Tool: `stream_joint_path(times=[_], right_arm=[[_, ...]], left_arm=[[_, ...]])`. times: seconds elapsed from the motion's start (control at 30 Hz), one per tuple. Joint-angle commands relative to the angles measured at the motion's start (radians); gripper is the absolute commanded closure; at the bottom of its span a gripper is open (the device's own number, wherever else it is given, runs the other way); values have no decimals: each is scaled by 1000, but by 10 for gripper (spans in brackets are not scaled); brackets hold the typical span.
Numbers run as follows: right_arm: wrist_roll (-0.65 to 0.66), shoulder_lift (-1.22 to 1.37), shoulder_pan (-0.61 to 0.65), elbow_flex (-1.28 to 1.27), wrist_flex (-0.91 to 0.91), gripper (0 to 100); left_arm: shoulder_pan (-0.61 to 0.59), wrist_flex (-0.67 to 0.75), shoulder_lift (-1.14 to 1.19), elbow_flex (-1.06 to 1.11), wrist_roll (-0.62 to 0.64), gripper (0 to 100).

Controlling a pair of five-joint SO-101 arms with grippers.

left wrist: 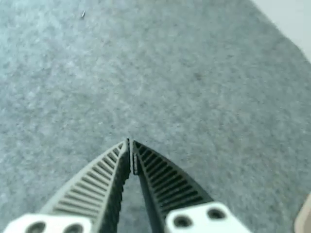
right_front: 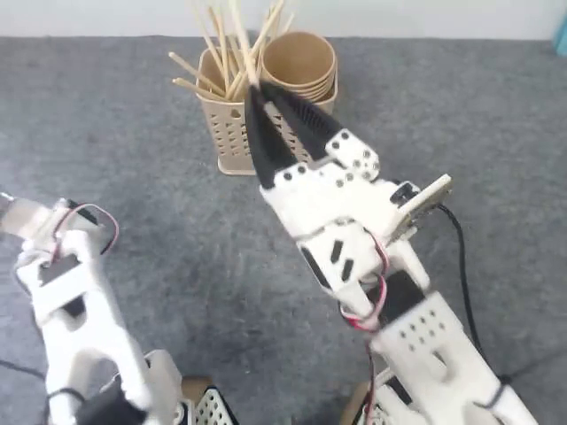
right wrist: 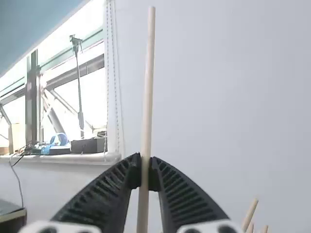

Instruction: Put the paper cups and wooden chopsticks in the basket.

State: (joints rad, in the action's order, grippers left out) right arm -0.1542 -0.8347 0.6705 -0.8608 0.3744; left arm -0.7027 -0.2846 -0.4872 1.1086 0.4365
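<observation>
my right jaws pinch one chopstick [right wrist: 146, 87] upright over the basket [right_front: 232, 142], cups [right_front: 299, 57] already inside, so next i should lower and let go; my left jaws sit closed, empty, above the surface [left wrist: 194, 73].

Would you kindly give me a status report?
Right end effector shut on chopstick, at basket. Left end effector shut, empty. Cups in basket.
</observation>
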Motion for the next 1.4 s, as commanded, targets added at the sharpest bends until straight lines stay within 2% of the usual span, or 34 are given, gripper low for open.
stream_joint_path(times=[0.0, 0.13, 0.27, 0.47, 0.63, 0.77, 0.93, 1.17, 1.37], right_arm=[[63, 171, -13, 95, 197, 991], [149, 409, -13, 261, 286, 991], [153, 644, -30, 454, 343, 991], [153, 990, -64, 767, 349, 991], [152, 1173, -91, 916, 351, 991], [150, 1210, -94, 919, 351, 977], [150, 1211, -94, 919, 340, 842], [150, 1182, -104, 918, 340, 864], [149, 980, -111, 792, 237, 864]], left_arm=[[52, 121, -176, 110, -74, 988], [80, 178, -310, 223, -91, 988], [95, 180, -402, 285, -95, 988], [140, 180, -465, 331, -189, 988], [144, 180, -463, 332, -201, 988], [146, 181, -462, 332, -201, 988], [146, 181, -462, 332, -201, 988], [146, 181, -460, 332, -201, 988], [164, 180, -460, 334, -210, 987]])
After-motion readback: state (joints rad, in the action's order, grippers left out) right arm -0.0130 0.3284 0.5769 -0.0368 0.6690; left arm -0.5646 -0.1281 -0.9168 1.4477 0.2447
